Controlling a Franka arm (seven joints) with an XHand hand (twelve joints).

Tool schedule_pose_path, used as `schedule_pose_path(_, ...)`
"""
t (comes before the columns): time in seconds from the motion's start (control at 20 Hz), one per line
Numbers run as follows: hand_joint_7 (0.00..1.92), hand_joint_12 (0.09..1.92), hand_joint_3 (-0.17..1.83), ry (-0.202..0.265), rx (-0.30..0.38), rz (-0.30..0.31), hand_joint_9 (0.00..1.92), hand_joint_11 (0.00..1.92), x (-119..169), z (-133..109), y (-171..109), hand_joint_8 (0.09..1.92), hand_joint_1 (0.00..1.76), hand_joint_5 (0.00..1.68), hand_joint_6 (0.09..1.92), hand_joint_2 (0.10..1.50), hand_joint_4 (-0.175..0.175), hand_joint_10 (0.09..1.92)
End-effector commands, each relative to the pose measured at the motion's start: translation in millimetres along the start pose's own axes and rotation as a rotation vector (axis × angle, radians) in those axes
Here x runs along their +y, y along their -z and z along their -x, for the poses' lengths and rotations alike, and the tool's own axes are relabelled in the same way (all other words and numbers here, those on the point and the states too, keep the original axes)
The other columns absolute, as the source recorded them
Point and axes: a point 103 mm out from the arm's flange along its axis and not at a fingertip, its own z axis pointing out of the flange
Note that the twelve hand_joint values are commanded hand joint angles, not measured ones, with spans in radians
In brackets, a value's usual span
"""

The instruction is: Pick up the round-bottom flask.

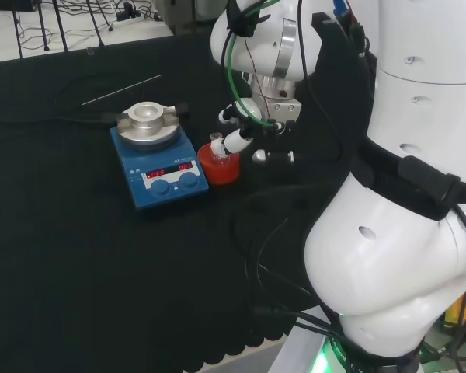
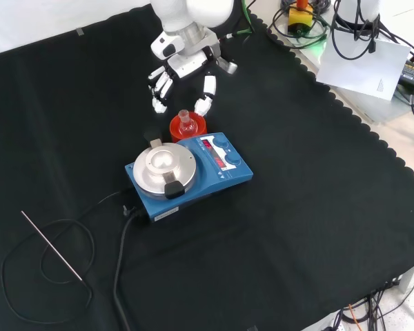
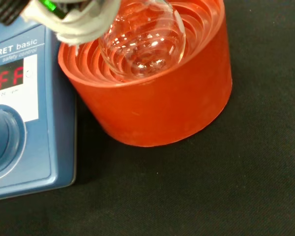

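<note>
A clear round-bottom flask (image 3: 142, 42) sits upright in a red ribbed stand (image 3: 157, 105) on the black cloth. In the front view the flask (image 2: 186, 122) and its stand (image 2: 176, 129) lie just beyond the blue stirrer. The hand (image 2: 183, 65) hovers above and beyond them, with bent fingers (image 2: 206, 88) hanging down on either side and holding nothing. In the head view the hand (image 1: 252, 124) is to the right of the flask (image 1: 216, 146), and one fingertip is close to its neck. A blurred white finger (image 3: 76, 24) shows beside the bulb in the wrist view.
A blue hotplate stirrer (image 2: 224, 169) with a round metal top (image 2: 164, 167) stands right against the stand. Its black cable (image 2: 121, 269) trails towards the front. A thin metal rod (image 2: 52, 246) lies at the front left. The cloth's scalloped edge (image 2: 372, 134) runs along the right.
</note>
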Motion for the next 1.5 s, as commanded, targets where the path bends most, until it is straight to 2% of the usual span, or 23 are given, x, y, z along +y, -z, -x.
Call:
schedule_pose_path(0.05, 0.32, 1.38, 0.51, 0.01, 0.014, 0.009, 0.49, 0.0, 5.9, 0.9, -6.1, 0.67, 0.83, 0.65, 0.1, 0.63, -0.056, 0.68)
schedule_pose_path(0.6, 0.33, 1.38, 0.52, 0.015, -0.01, 0.018, 0.5, 0.0, 11.5, -10.2, -11.7, 0.67, 0.85, 0.72, 0.15, 0.63, -0.055, 0.68)
schedule_pose_path(0.65, 0.33, 1.38, 0.53, 0.015, -0.01, 0.017, 0.51, 0.0, 11.9, -9.6, -11.3, 0.66, 0.85, 0.73, 0.2, 0.62, -0.055, 0.67)
schedule_pose_path(0.8, 0.34, 1.38, 0.55, 0.012, -0.012, 0.017, 0.52, 0.0, 13.3, -5.3, -9.1, 0.66, 0.85, 0.7, 0.53, 0.62, -0.055, 0.66)
schedule_pose_path(0.9, 0.34, 1.39, 0.55, 0.011, -0.023, 0.022, 0.53, 0.0, 13.8, -10.6, -11.6, 0.66, 0.86, 0.69, 0.67, 0.62, -0.055, 0.66)
schedule_pose_path(1.1, 0.34, 1.39, 0.56, 0.012, -0.018, 0.028, 0.53, 0.0, 14.0, -8.8, -10.6, 0.66, 0.87, 0.74, 0.76, 0.63, -0.058, 0.66)
schedule_pose_path(1.5, 0.35, 1.41, 0.56, 0.02, -0.032, 0.033, 0.55, 0.01, 15.0, -9.9, -11.0, 0.67, 0.88, 0.81, 0.81, 0.64, -0.06, 0.67)
